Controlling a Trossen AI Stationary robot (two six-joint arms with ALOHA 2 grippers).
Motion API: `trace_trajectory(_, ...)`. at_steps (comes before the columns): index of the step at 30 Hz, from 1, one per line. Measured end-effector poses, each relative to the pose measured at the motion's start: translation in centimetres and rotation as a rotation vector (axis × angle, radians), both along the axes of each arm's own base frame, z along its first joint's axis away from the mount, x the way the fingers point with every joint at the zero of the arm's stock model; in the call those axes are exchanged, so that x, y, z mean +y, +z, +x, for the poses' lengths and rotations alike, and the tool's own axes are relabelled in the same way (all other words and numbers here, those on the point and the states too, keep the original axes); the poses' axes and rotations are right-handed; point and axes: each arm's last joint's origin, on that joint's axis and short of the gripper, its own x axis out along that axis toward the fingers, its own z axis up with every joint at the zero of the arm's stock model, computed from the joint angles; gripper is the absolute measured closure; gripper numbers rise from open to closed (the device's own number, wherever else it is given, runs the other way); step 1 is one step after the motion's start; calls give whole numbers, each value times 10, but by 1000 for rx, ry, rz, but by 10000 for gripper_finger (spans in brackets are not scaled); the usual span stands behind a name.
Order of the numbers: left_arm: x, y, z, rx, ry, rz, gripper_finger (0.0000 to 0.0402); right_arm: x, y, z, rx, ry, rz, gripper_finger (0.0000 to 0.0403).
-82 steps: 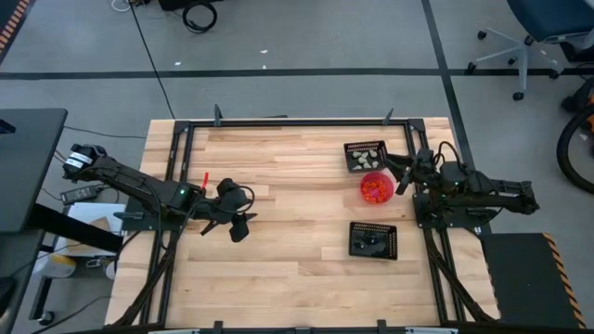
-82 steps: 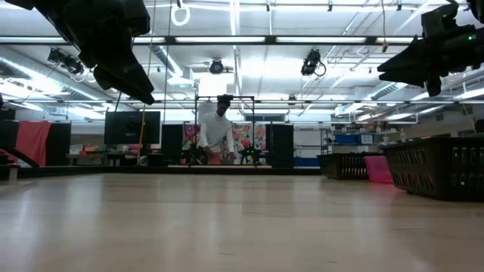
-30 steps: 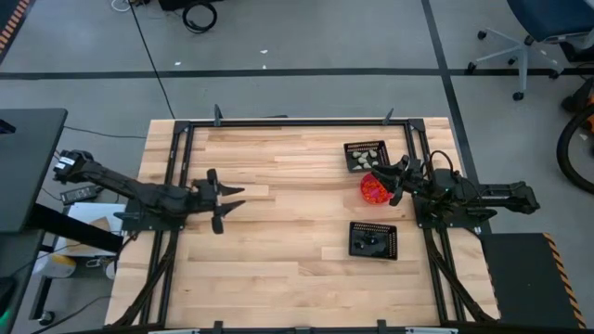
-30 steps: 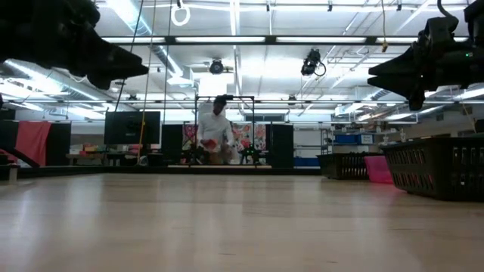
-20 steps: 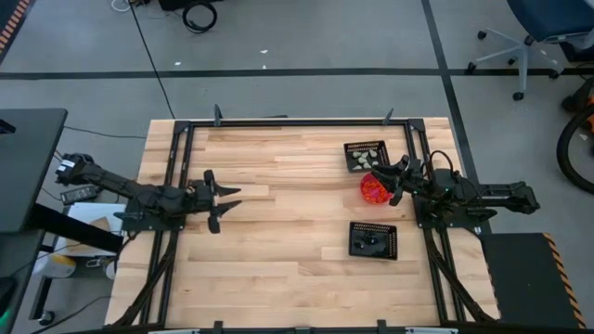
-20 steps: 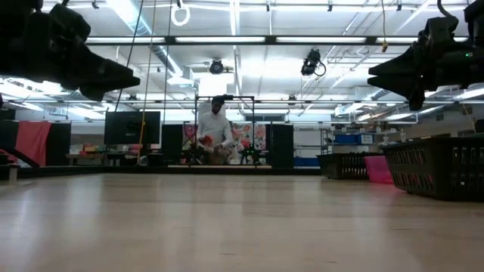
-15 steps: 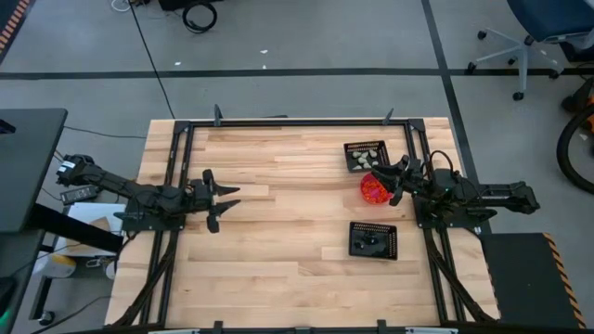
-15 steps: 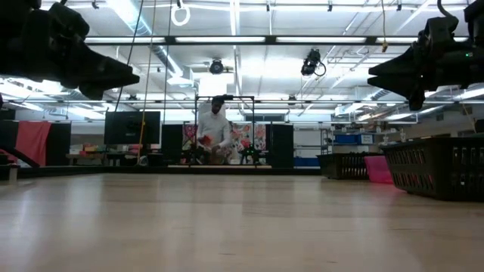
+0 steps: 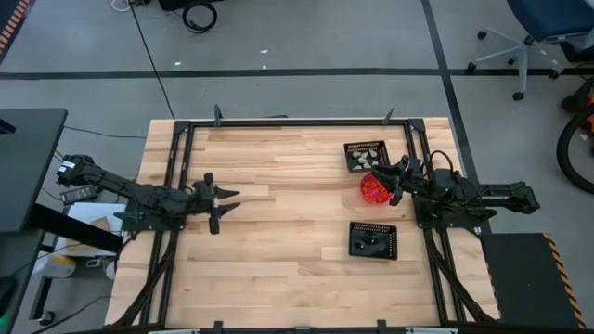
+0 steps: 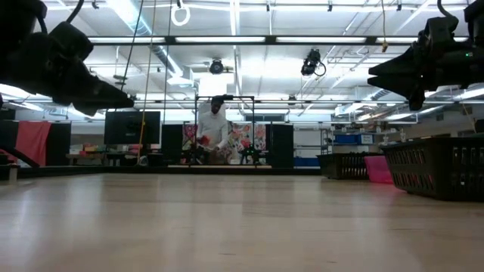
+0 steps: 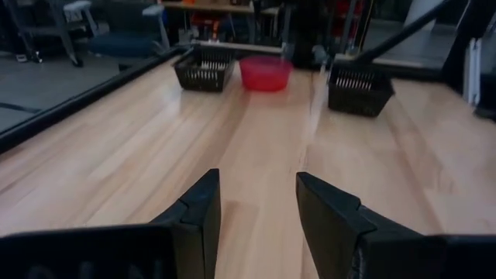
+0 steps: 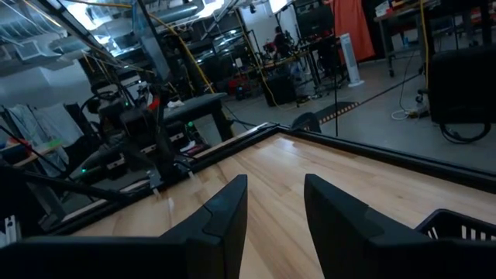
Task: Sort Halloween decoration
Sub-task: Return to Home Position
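The left gripper (image 11: pixel 257 186) is holding its jaws released, with bare wood showing in the gap between the two dark fingers (image 11: pixel 200 205), and nothing is being gripped. It is hovering above the left part of the table (image 9: pixel 278 269), pointing towards the right side, well apart from the containers. The right gripper (image 12: pixel 275 186) is likewise keeping its jaws released and empty; in the high view it is hanging just beside the pink bowl (image 9: pixel 362 189), between that bowl and the near corner of the upper mesh tray (image 9: pixel 349 147). The Halloween decoration is lying sorted on the right half of the table: the orange trinkets (image 9: pixel 375 189) are sitting in the pink bowl, the pale cream trinkets (image 9: pixel 365 159) are resting in the upper mesh tray, and the black trinkets (image 9: pixel 370 244) are lying in the lower mesh tray (image 9: pixel 354 228). In the low view a person (image 10: pixel 215 128) is standing in the room beyond the table.
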Motion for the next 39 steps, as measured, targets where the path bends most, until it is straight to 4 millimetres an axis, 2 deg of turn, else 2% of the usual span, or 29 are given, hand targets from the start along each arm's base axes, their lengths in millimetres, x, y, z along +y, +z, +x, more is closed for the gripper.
trace_trajectory(39,0,-3,-1,25,1,8,260,0,0,0,0,0,0,270)
